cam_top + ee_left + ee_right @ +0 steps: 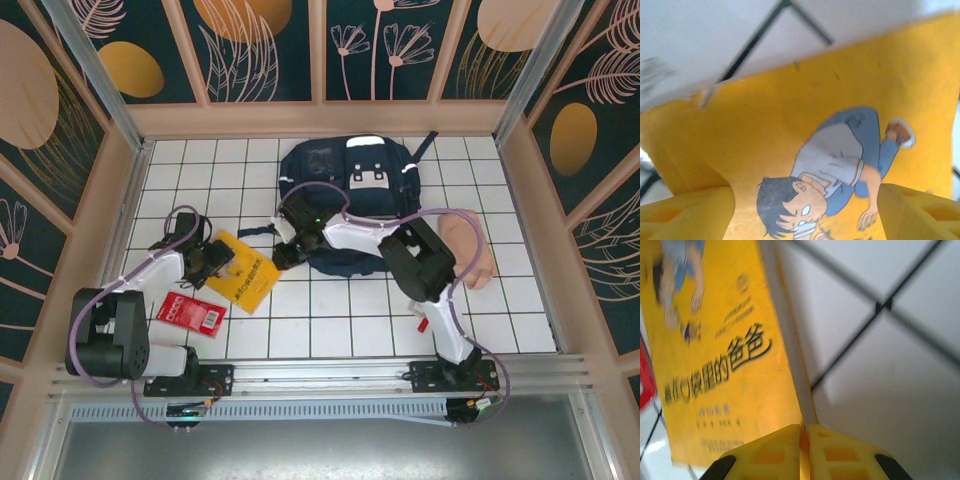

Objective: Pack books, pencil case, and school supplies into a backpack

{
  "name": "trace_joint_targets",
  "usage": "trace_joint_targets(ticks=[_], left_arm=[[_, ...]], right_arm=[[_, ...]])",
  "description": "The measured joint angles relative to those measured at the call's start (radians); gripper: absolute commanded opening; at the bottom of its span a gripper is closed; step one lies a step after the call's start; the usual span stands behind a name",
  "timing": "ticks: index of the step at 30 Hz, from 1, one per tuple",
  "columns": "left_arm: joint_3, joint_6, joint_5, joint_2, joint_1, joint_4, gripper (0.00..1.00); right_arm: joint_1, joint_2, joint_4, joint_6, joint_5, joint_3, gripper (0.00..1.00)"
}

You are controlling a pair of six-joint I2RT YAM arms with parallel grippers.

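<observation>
The yellow book (246, 280) is seen flat on the table (330, 325) near the backpack (350, 180). One edge is pinched by the clenched jaws of the right gripper (804, 440), while the left gripper (805, 217) is spread wide over the cover, grasping nothing. With so slight a hold, only the cover might be lifted, or the book dropped short.

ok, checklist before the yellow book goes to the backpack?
1. Right hand shut on the edge of the yellow book: ok.
2. Left hand open, fingers on either side over the cover: ok.
3. Red booklet not lying on the book: ok.
4. Backpack unzipped: cannot tell.
5. Pencil case off the path, right of the backpack: ok.
</observation>
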State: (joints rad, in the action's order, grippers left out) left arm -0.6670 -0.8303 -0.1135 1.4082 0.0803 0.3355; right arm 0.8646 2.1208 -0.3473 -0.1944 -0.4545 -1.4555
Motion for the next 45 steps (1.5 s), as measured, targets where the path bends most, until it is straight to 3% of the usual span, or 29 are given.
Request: trace_joint_targets(ticks=[5, 10, 17, 24, 26, 30, 34, 38, 45], left_arm=[[-0.050, 0.045, -0.083, 0.062, 0.005, -0.074, 0.82], [-0.075, 0.076, -0.068, 0.057, 0.006, -0.024, 0.85], [-0.074, 0.101, 0.097, 0.034, 0.006, 0.140, 0.84], [-0.040, 0.106, 0.064, 0.055, 0.000, 0.122, 0.82], [-0.050, 0.124, 0.050, 0.069, -0.005, 0.126, 0.80], [-0.079, 0.174, 0.011, 0.105, -0.019, 0.150, 0.79], [-0.077, 0.229, -0.031, 0.102, -0.033, 0.150, 0.73], [-0.058, 0.264, -0.151, 0.081, -0.039, 0.071, 0.68], [-0.051, 0.290, -0.227, 0.080, -0.039, -0.016, 0.50]], right_arm=[[0.041, -0.088, -0.016, -0.026, -0.038, 0.135, 0.23], [0.067, -0.100, -0.058, -0.076, -0.024, 0.130, 0.33], [0.059, -0.053, -0.076, -0.129, 0.074, -0.066, 0.37], [0.055, 0.081, -0.079, -0.146, 0.185, -0.199, 0.41], [0.055, 0.108, -0.083, -0.148, 0.198, -0.199, 0.36], [0.053, 0.114, -0.072, -0.156, 0.184, -0.207, 0.16], [0.052, 0.114, -0.049, -0.171, 0.159, -0.200, 0.05], [0.033, 0.114, -0.011, -0.188, 0.093, -0.180, 0.01], [-0.025, 0.101, 0.001, -0.209, 0.024, -0.145, 0.00]])
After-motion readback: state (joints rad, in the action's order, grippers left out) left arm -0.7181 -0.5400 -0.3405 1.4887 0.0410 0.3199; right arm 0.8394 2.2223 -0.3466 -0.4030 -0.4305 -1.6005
